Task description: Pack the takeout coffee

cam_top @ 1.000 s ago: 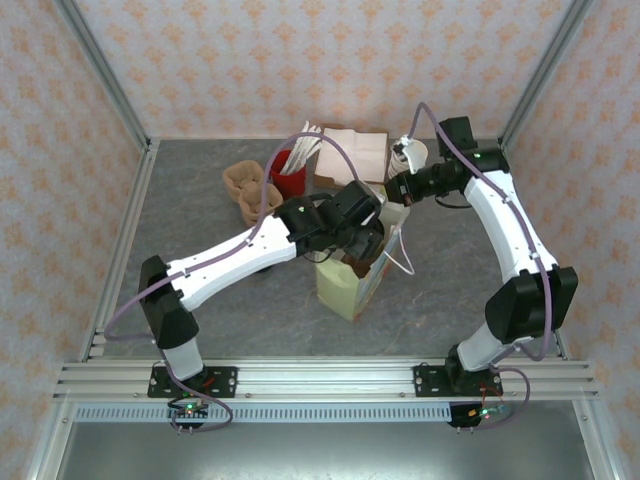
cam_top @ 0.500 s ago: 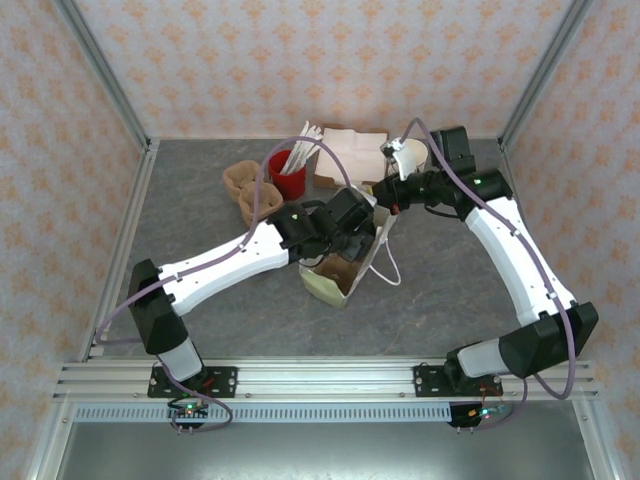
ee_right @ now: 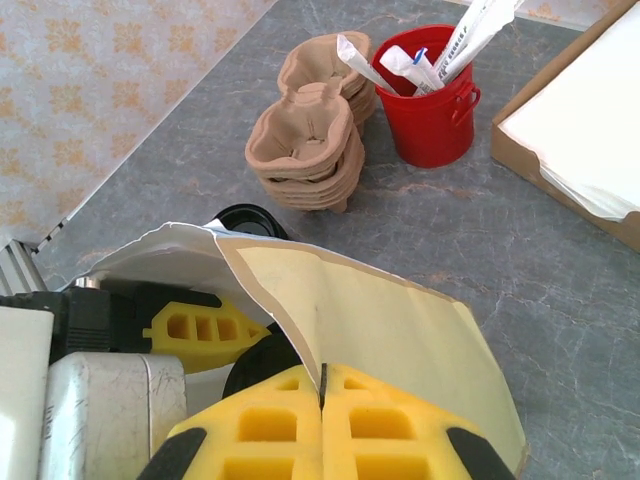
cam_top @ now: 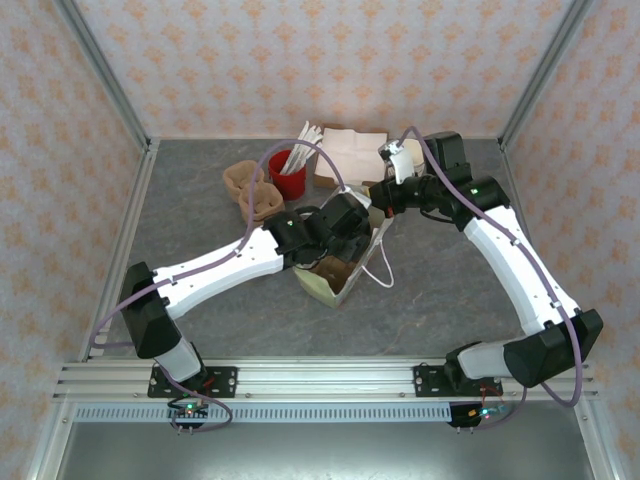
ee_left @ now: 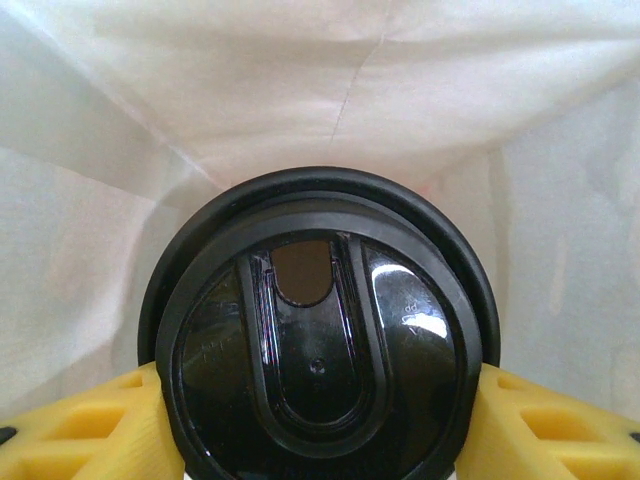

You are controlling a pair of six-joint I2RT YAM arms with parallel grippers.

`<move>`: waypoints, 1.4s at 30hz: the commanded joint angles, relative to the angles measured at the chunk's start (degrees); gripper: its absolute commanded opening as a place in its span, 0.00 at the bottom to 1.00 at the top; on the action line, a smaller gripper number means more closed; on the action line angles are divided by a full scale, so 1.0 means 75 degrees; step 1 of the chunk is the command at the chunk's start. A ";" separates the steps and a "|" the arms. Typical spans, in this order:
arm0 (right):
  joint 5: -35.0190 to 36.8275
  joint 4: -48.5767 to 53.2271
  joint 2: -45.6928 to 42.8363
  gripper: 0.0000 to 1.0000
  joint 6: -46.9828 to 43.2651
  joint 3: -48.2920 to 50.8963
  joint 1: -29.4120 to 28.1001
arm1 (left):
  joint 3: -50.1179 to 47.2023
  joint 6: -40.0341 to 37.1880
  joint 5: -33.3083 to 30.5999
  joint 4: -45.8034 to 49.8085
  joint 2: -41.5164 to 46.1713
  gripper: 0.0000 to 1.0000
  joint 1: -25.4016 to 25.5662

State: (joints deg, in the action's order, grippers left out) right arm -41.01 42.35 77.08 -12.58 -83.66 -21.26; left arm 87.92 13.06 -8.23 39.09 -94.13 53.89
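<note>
Now, bagging step: your left gripper (ee_left: 318,432) clamps the black-lidded dark paper cup (ee_left: 318,330) inside the cream paper bag (ee_right: 385,330), right gripper (ee_right: 322,402) pinching its rim; next, seat it upright, then release.

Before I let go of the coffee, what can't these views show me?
Left wrist: the walls of the takeout coffee and the floor of the paper bag beneath it, hidden by the coffee's own top.
Top: the coffee inside the bag, covered by the left gripper.
Right wrist: how deep the bag edge sits in the right gripper, hidden between its fingers.
</note>
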 commanded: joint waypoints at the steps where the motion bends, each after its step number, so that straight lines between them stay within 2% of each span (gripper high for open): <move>1: -0.0287 -0.0209 -0.0280 0.00 0.0164 -0.0003 -0.0189 | -0.0156 -0.0098 -0.0453 -0.0318 0.0117 0.60 -0.0051; 10: -0.0162 -0.0409 -0.0293 0.00 0.0353 -0.0006 -0.0194 | -0.0499 0.0028 -0.0294 -0.0408 0.0198 0.60 -0.0049; 25: 0.0722 -0.0566 -0.0326 0.00 0.0472 0.0122 -0.0193 | -0.0525 0.0097 -0.0127 -0.0106 0.0614 0.60 -0.0048; 33: 0.0674 -0.0701 -0.0272 0.00 0.0505 0.0156 -0.0198 | -0.0762 0.0101 -0.0120 -0.0111 0.0785 0.59 -0.0050; 42: 0.0688 -0.1105 -0.0701 0.00 0.0563 0.0683 -0.0196 | -0.0543 0.0074 -0.0375 -0.0314 0.0340 0.59 -0.0049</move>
State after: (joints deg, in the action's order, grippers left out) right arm -36.32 37.56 74.11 -9.39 -79.35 -22.48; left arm 83.09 13.41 -8.51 36.97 -90.19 53.87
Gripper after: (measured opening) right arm 0.041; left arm 0.595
